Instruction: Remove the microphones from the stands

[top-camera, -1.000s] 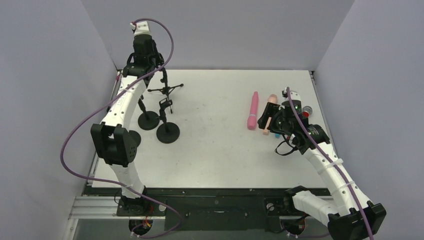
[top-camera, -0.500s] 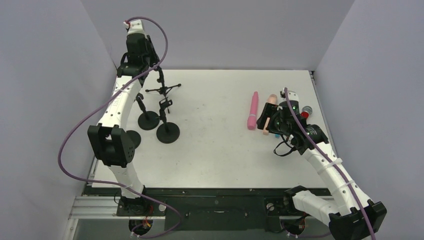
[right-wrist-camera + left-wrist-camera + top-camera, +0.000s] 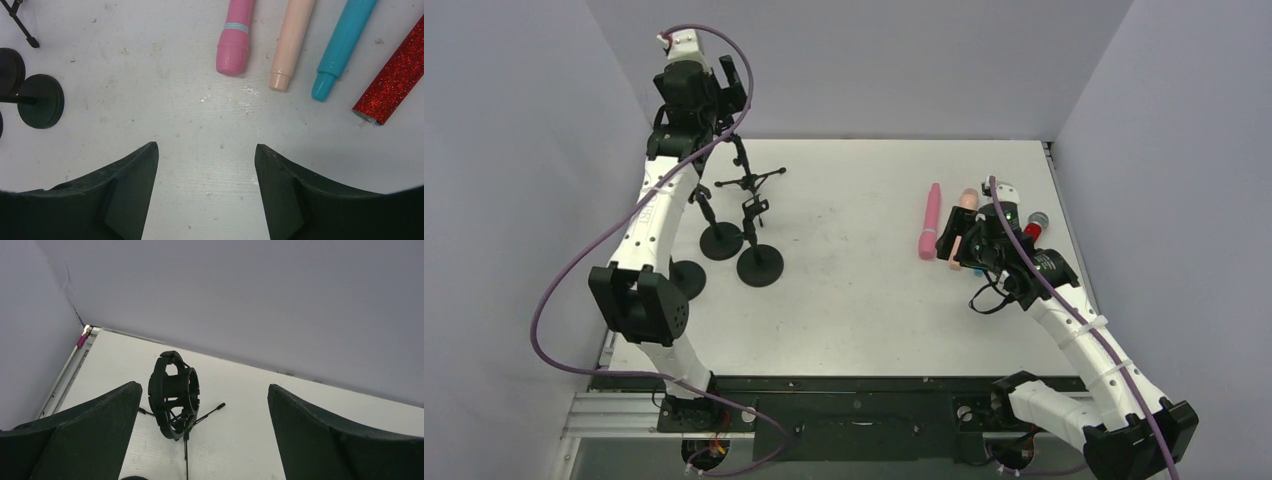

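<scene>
This is a robotics lab test cell. A bare white bench (image 3: 854, 310) is boxed in on three sides by plain grey walls (image 3: 874, 60). A left arm (image 3: 659, 210) and a right arm (image 3: 1076, 335), both white and black, are bolted to a metal rail (image 3: 614, 412) at its near edge, with purple cables (image 3: 534, 325) looping off them. Only props lie out: stands (image 3: 759, 264) and microphones (image 3: 930, 222).

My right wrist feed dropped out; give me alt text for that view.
Pink, peach, teal and glittery red microphones lie side by side on the white table. The open jaws below them hold nothing; round black stand bases sit at the left edge.
</scene>
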